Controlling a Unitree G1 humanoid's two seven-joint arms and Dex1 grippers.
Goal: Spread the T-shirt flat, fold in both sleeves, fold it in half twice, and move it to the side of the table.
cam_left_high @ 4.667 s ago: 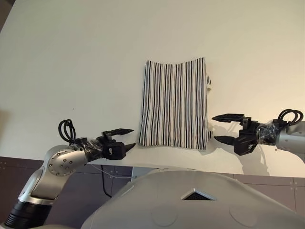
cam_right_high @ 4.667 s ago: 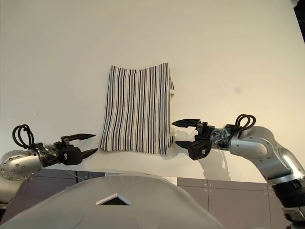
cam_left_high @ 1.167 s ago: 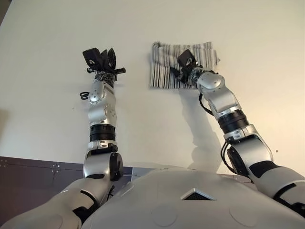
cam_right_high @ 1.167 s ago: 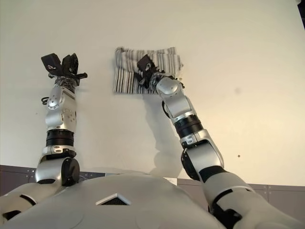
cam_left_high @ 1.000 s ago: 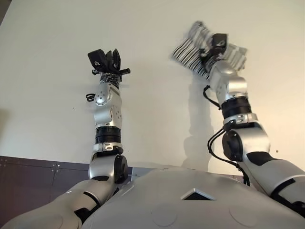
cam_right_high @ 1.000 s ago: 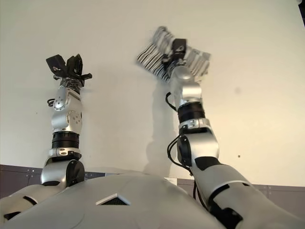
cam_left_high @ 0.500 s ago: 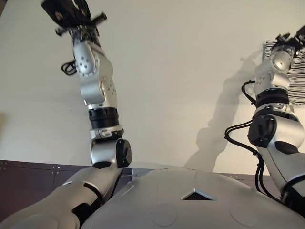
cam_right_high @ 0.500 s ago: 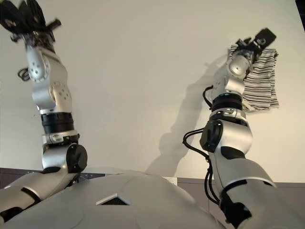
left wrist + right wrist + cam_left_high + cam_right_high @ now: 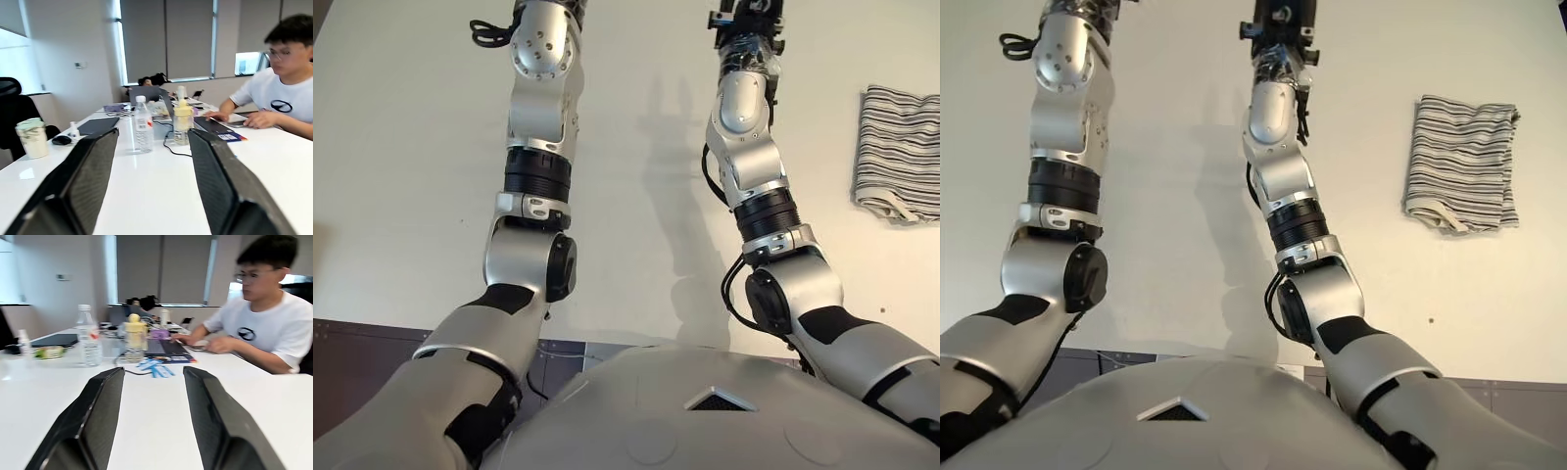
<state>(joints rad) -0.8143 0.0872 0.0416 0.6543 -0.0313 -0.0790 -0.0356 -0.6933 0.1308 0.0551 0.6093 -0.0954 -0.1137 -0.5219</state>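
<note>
Past your gripper fingers, two bottles and a cup stand on a white tabletop. The water bottle (image 9: pixel 142 125) is clear ribbed plastic with a white cap; you cannot tell how full it is. Just beside it stands a shorter bottle (image 9: pixel 181 123) with a rounded yellow cap, and its contents cannot be made out. Well apart from those two, the lidded cup (image 9: pixel 32 138) is a pale green tumbler, closed, so what it holds is hidden.

Your T-shirt (image 9: pixel 1462 164) lies on the right side of the smooth white table (image 9: pixel 401 147), well apart from both arms. It is soft cloth in thin dark and light stripes, folded into a roughly rectangular packet with rumpled, rounded edges. A pale band of hem or collar curls out at its near corner.

Both arms stretch forward over the table, side by side. Your left gripper (image 9: pixel 155 134) has its two fingers spread wide, gripping nothing. They are flat, black, matte paddles that taper toward the tips, with a fine woven texture. Your right gripper (image 9: pixel 154 372) is likewise spread apart and empty, with fingers of the same black tapered shape.
</note>
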